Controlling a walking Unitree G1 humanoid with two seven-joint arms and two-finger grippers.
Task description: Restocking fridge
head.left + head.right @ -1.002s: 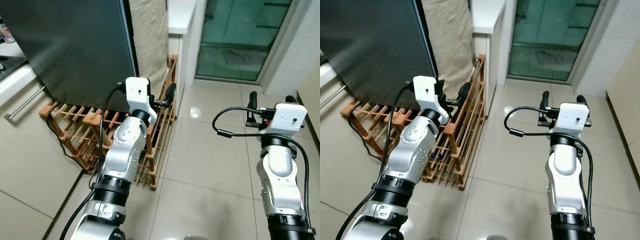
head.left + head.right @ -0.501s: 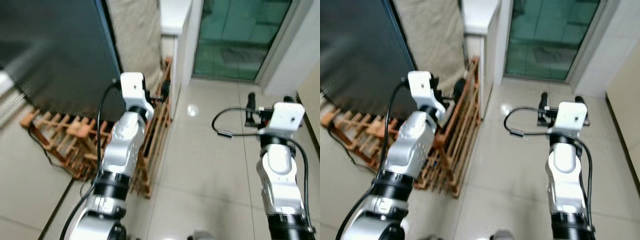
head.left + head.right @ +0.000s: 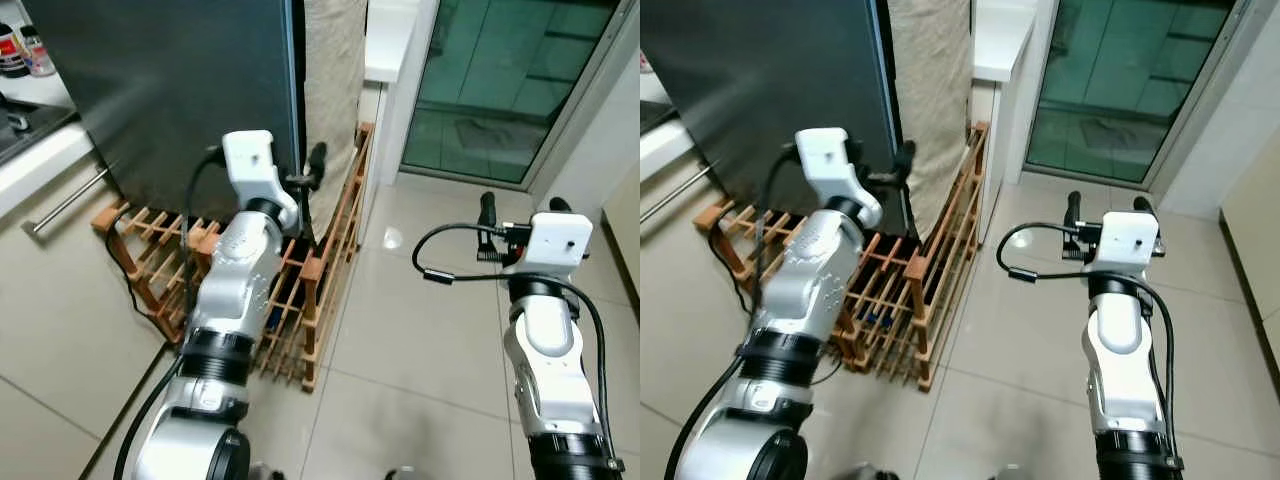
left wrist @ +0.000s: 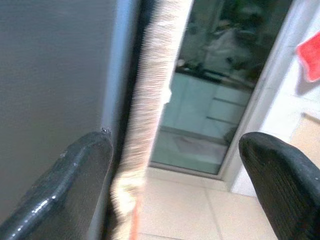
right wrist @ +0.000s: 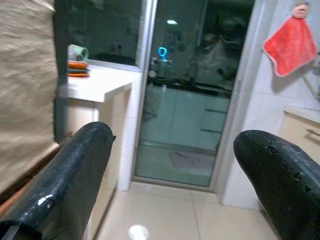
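The dark grey fridge (image 3: pixel 170 90) stands at the upper left with its door shut. My left gripper (image 3: pixel 305 172) is open, held up at the fridge's right edge (image 4: pixel 117 75), with nothing between its fingers. In the left wrist view one finger (image 4: pixel 65 185) lies close to the fridge side, and a beige cloth (image 4: pixel 150 115) hangs straight ahead. My right gripper (image 3: pixel 522 207) is open and empty over the tiled floor, facing the glass door (image 5: pixel 185 115).
A wooden slatted rack (image 3: pixel 320 270) stands on the floor by the fridge's foot. The beige cloth (image 3: pixel 330 90) hangs between the fridge and a white counter (image 3: pixel 390 35). A cabinet with a bar handle (image 3: pixel 60 200) is at the left. A red cloth (image 5: pixel 291 44) hangs by the door.
The camera has swung. My left gripper has come closer to the fridge's right edge. The right arm holds much the same pose.
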